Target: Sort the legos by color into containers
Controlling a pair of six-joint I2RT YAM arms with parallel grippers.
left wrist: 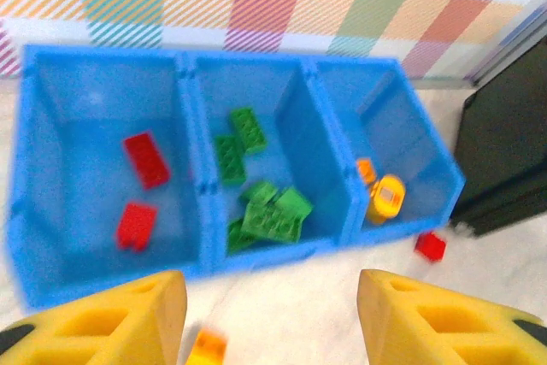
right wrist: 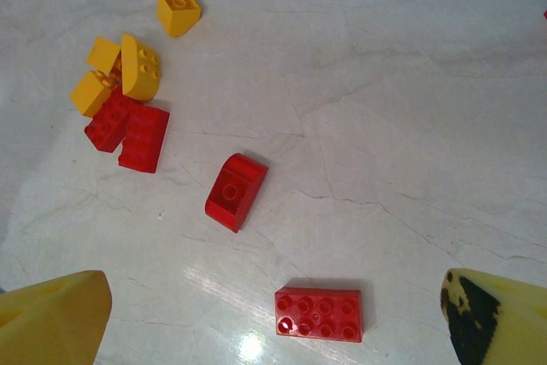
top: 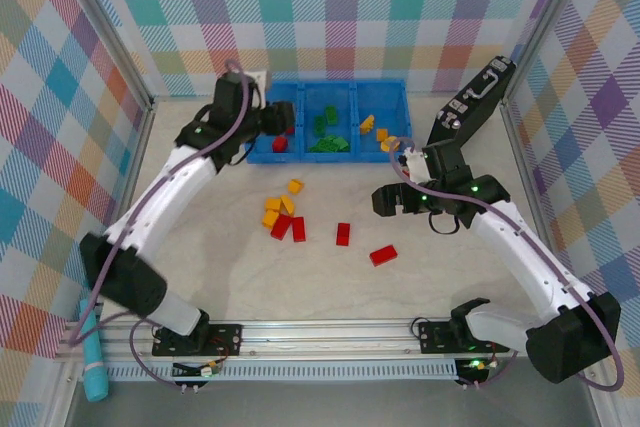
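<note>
The left arm reaches forward to the blue tray [left wrist: 102,55], the left fingers [left wrist: 102,322] spread wide and empty at its front wall, while the right arm bends inward, the right fingers [right wrist: 51,322] wide apart and empty over the desk [right wrist: 385,126]. The tray holds two red bricks [left wrist: 145,160] in its left compartment, about six green bricks [left wrist: 273,215] in the middle and at least two yellow bricks [left wrist: 386,197] on the right. Four loose yellow bricks [right wrist: 141,66] and five loose red bricks [right wrist: 235,191] lie on the desk.

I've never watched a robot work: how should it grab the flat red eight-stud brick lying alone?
Probably from straight above, the right gripper closing on the two long sides of the red brick: it lies flat, studs up, nothing touching it, and that span is narrower.
</note>
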